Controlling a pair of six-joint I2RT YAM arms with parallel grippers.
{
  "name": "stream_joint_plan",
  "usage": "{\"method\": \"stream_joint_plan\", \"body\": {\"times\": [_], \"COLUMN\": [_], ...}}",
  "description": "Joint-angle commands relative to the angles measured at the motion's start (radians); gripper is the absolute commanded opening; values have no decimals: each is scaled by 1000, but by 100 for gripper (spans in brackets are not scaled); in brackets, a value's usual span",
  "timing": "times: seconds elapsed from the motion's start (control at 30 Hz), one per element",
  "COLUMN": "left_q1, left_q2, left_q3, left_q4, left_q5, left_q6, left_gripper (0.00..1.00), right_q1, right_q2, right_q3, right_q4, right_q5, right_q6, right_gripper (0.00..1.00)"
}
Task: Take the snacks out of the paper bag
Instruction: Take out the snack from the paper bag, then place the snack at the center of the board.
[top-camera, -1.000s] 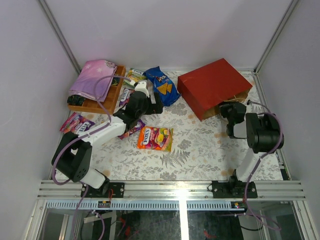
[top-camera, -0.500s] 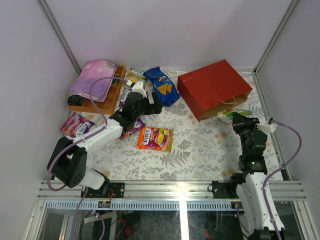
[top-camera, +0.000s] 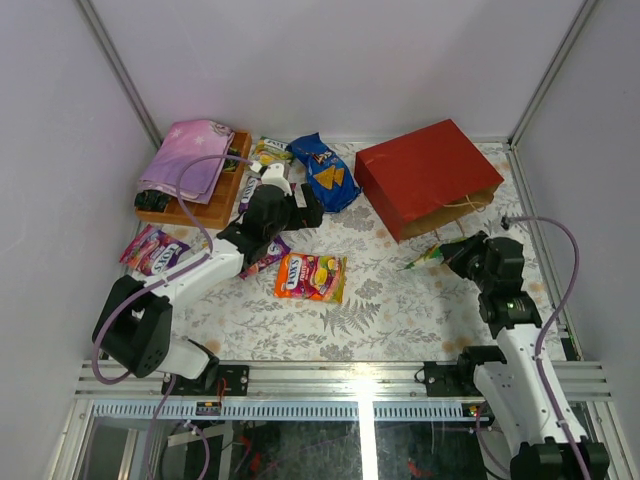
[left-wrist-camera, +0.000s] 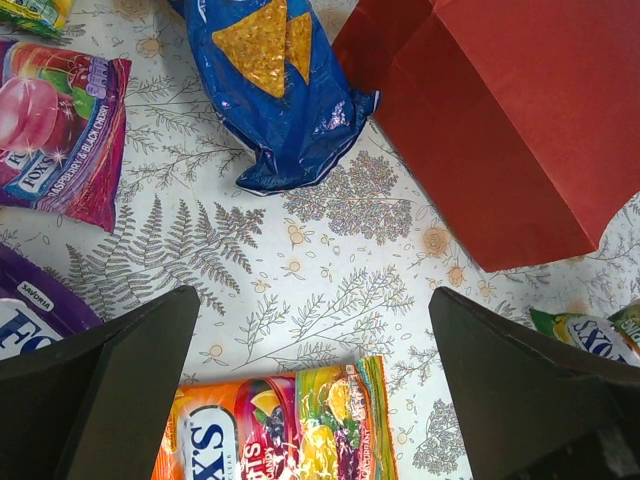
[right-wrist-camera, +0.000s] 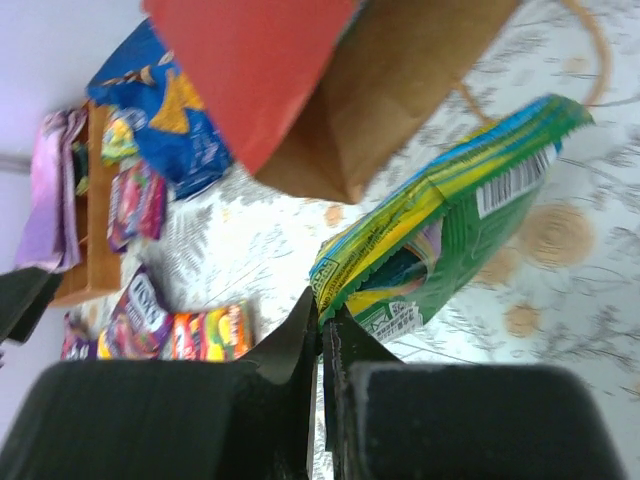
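The red paper bag (top-camera: 425, 175) lies on its side at the back right, its brown mouth facing the near right; it shows too in the left wrist view (left-wrist-camera: 510, 110) and the right wrist view (right-wrist-camera: 330, 90). My right gripper (top-camera: 447, 252) is shut on the edge of a green-yellow candy packet (right-wrist-camera: 450, 225), held above the table just in front of the bag's mouth. My left gripper (top-camera: 290, 205) is open and empty, above the table between the dark-blue chip bag (top-camera: 325, 170) and an orange candy packet (top-camera: 311, 276).
A wooden tray (top-camera: 205, 205) with a folded pink-purple cloth (top-camera: 188, 155) stands at the back left. Purple packets (top-camera: 152, 247) lie at the left, another (top-camera: 266, 255) under my left arm, a green-yellow one (top-camera: 270, 150) by the tray.
My right arm has drawn back from the bag's mouth toward the near left, carrying the green-yellow packet out of the bag. My left arm has barely moved.
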Motion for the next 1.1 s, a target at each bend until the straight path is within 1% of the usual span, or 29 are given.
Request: {"method": "stream_joint_plan", "body": {"times": [0.0, 0.07, 0.13, 0.2, 0.27, 0.37, 0.47, 0.5, 0.53, 0.57, 0.63, 0.67, 0.7, 0.73, 0.8, 0.93, 1.0, 1.07], "left_q1": [7, 6, 7, 7, 7, 7, 7, 7, 6, 7, 6, 6, 7, 7, 6, 6, 6, -1], "left_q2": [-8, 1, 10, 17, 24, 30, 29, 31, 33, 36, 41, 43, 46, 47, 52, 56, 55, 56], "left_q3": [10, 19, 33, 40, 46, 57, 49, 49, 50, 51, 57, 60, 61, 60, 61, 64, 66, 72], "left_q4": [25, 22, 15, 10, 7, -12, -14, -15, -17, -18, -20, -21, -18, -15, -12, -13, -12, -6], "left_q5": [8, 16, 25, 28, 32, 33, 35, 34, 36, 38, 43, 47, 50, 53, 62, 84, 94, 99], "left_q6": [-15, -20, -23, -26, -27, -23, -22, -21, -19, -19, -19, -19, -19, -21, -22, -26, -31, -30], "left_gripper": [100, 100, 100, 100, 100, 100, 100, 100, 100, 100, 100, 100, 100, 100, 100, 100, 100, 100], "right_q1": [124, 242, 374, 488, 516, 522, 522, 522, 522, 523, 524, 522, 522, 522, 523, 521, 520, 494], "right_q2": [77, 134, 168, 187, 192, 166, 129, 120, 113, 111, 107, 99, 83, 59, -8, -112, -100, -34], "right_q3": [126, 163, 187, 178, 130, 25, -94, -130, -176, -201, -221, -218, -208, -189, -141, -37, -10, 8], "right_q4": [119, 137, 156, 207, 268, 335, 334, 326, 322, 314, 256, 214, 166, 113, 25, -46, -31, -10], "right_q5": [-25, 38, 137, 219, 234, 248, 277, 272, 263, 240, 209, 201, 208, 227, 284, 441, 487, 469], "right_q6": [-23, -27, -36, -36, -8, 7, -3, -9, -9, -12, -29, -41, -55, -71, -108, -212, -264, -287], "right_gripper": [0, 0, 0, 0, 0, 0, 0, 4, 11, 25, 65, 77, 84, 89, 92, 97, 95, 92]}}
